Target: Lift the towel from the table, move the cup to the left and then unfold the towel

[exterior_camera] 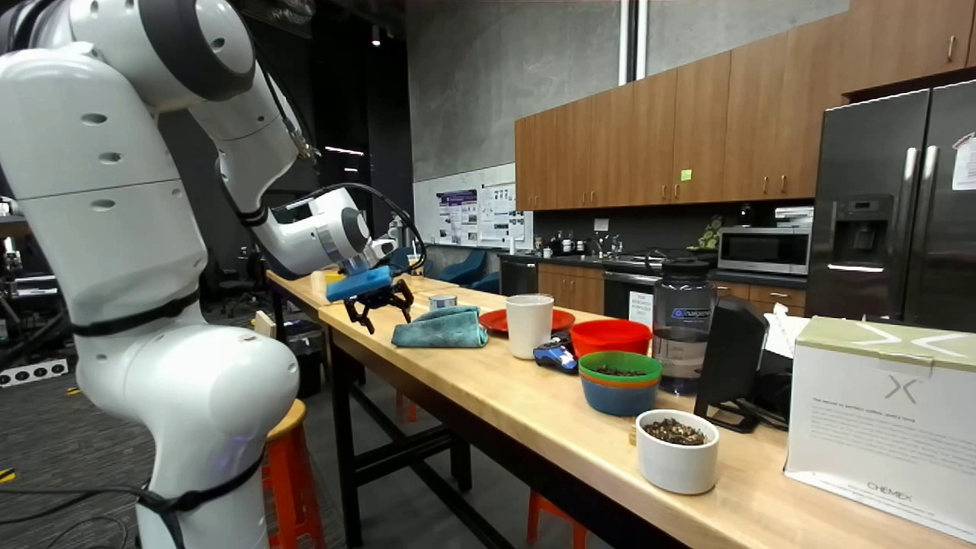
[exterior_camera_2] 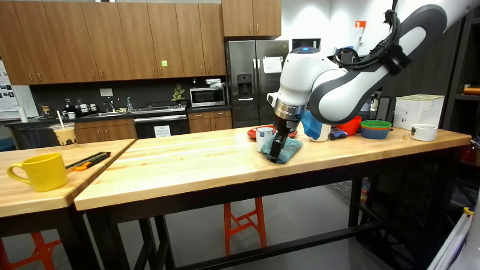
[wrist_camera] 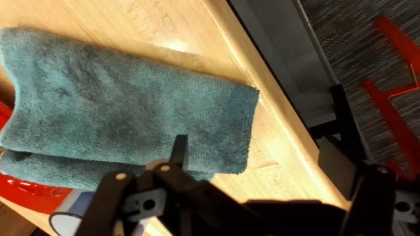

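A folded teal towel [exterior_camera: 442,329] lies on the wooden table near its front edge. It also shows in the other exterior view [exterior_camera_2: 291,150] and fills much of the wrist view [wrist_camera: 131,105]. A small grey-white cup [exterior_camera_2: 263,137] stands right behind the towel; in the wrist view the cup [wrist_camera: 69,213] is partly hidden by a finger. A taller white cup [exterior_camera: 529,326] stands beside the towel. My gripper [exterior_camera: 390,323] is open and empty at the towel's edge. In the wrist view the gripper [wrist_camera: 257,164] has one finger over the towel and the other beyond the table edge.
A red plate [exterior_camera: 563,320] lies behind the towel. A blue-black object [exterior_camera: 557,355], red bowl [exterior_camera: 610,335], stacked bowls [exterior_camera: 619,390], dark bottle [exterior_camera: 684,328], white bowl [exterior_camera: 677,461] and box [exterior_camera: 877,427] stand along the table. A yellow mug [exterior_camera_2: 47,172] is on an adjoining table.
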`<state>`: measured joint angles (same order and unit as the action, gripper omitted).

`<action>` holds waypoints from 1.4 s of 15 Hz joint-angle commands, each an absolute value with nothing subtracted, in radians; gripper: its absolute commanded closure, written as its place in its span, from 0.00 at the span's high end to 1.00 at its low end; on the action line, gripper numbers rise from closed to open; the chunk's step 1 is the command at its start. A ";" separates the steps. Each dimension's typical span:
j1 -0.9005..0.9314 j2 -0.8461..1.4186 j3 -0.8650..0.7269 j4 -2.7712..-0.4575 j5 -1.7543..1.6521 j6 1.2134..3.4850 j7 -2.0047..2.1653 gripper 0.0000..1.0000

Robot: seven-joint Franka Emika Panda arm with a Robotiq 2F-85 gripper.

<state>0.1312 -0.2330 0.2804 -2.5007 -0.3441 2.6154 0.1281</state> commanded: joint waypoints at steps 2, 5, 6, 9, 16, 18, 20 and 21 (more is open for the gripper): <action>0.126 -0.222 0.287 -2.509 -0.382 2.660 0.154 1.00; 0.119 -0.211 0.290 -2.507 -0.417 2.675 0.158 1.00; 0.117 -0.208 0.290 -2.505 -0.431 2.677 0.162 1.00; 0.107 -0.208 0.287 -2.504 -0.475 2.683 0.173 1.00; 0.110 -0.206 0.278 -2.499 -0.473 2.674 0.156 1.00; 0.109 -0.205 0.278 -2.499 -0.474 2.676 0.157 1.00; 0.110 -0.204 0.278 -2.499 -0.474 2.677 0.157 1.00; 0.109 -0.204 0.278 -2.499 -0.474 2.678 0.157 1.00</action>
<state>0.1040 -0.2034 0.2832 -2.5001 -0.4755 2.6793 0.1586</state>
